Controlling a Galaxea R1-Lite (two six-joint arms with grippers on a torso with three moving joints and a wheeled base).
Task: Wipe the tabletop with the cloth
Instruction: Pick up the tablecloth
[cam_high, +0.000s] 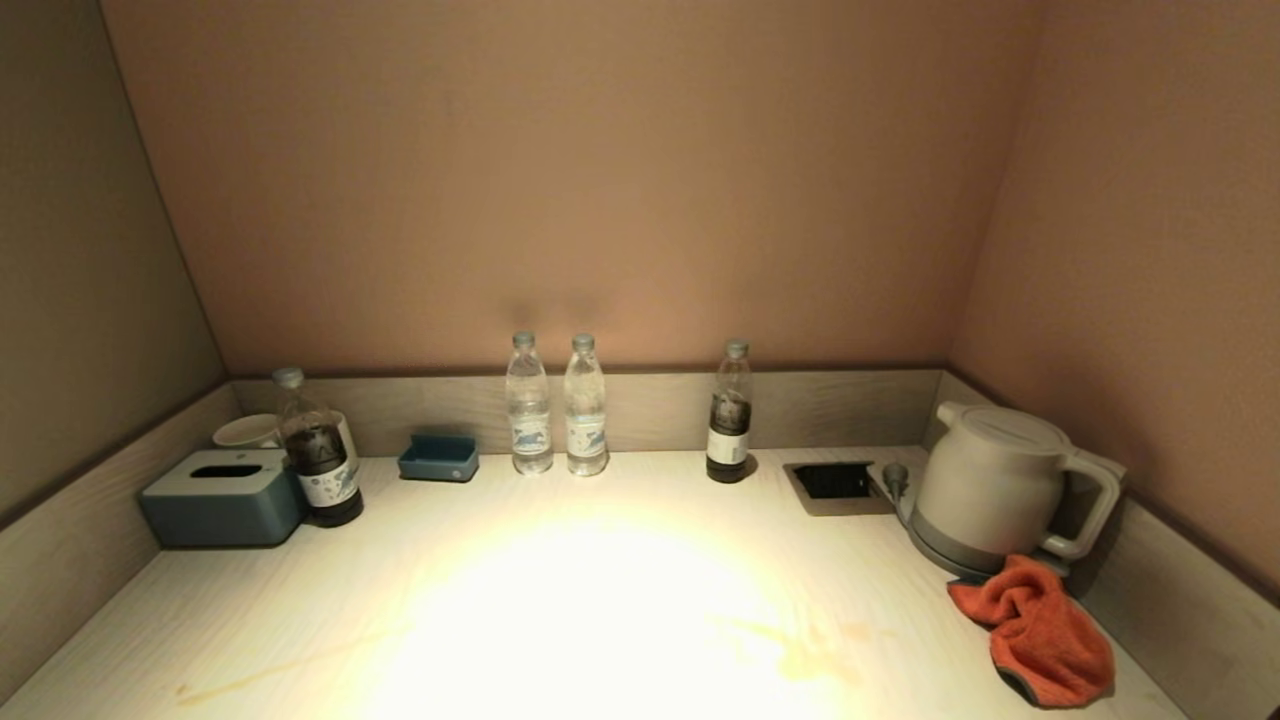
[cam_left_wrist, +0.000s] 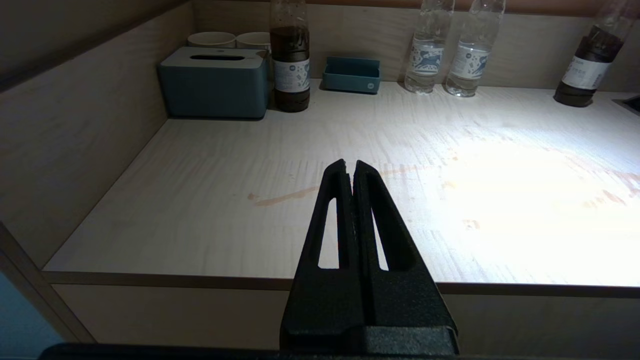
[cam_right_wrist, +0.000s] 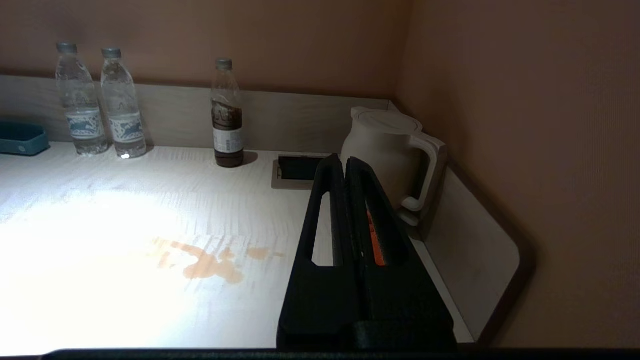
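Nearest of all, the left claw (cam_left_wrist: 350, 165) hangs over the front edge of the counter (cam_high: 560, 600), its two black fingers pressed together with nothing between them. The right claw (cam_right_wrist: 340, 161) is likewise pressed together and empty, held above the near right part of the counter and pointing toward the far right corner. Neither arm shows from the head camera.

The counter is a pale wood-grain surface, brightly lit in the middle, with a yellowish stain (cam_high: 810, 655) near the front, right of centre, and a thin streak (cam_left_wrist: 282, 196) toward the near left. A low grey-beige rim runs along its left, far and right sides.

At the near right, the orange cloth (cam_high: 1040, 630) lies crumpled on the counter, close to the right rim and just in front of the kettle's base, apart from both claws. Behind it stands a whitish electric kettle (cam_high: 995, 485) on its grey base, handle toward the right wall. Left of the kettle, a dark rectangular socket recess (cam_high: 832, 482) is set into the counter.

On the left side sits a blue-grey tissue box (cam_high: 222, 498), with a dark drink bottle (cam_high: 318, 455) just beside its right end and two pale cups (cam_left_wrist: 235, 40) behind it. Along the far rim stand a small blue tray (cam_high: 438, 458), two clear water bottles (cam_high: 556, 410) side by side, and another dark-liquid bottle (cam_high: 730, 420) further right.
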